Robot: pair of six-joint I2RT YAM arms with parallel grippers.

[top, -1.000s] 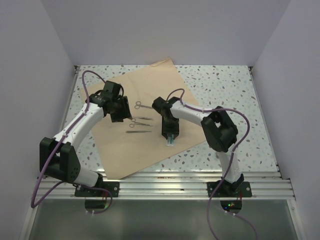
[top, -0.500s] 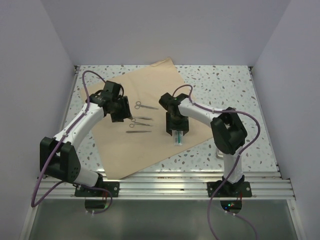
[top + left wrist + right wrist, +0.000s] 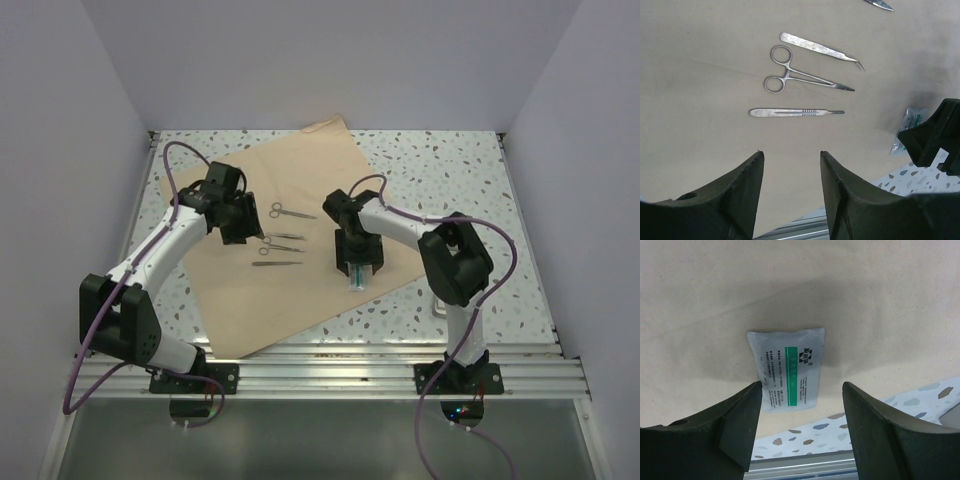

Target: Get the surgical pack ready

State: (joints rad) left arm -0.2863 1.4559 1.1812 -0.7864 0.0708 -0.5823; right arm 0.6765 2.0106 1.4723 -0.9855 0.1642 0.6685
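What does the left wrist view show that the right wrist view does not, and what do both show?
Only the left wrist view: three steel instruments on the tan wrapping sheet, tweezers, ring-handled scissors and a scalpel handle. Only the right wrist view: the white packet whole, with its green band, under the open right gripper. Both: the sheet, the packet (partly hidden in the left view) and speckled table.

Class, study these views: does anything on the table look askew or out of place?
The tan wrapping sheet lies turned at an angle to the table, its far corner reaching past the back edge. The white packet sits alone near the sheet's right edge, away from the steel instruments.
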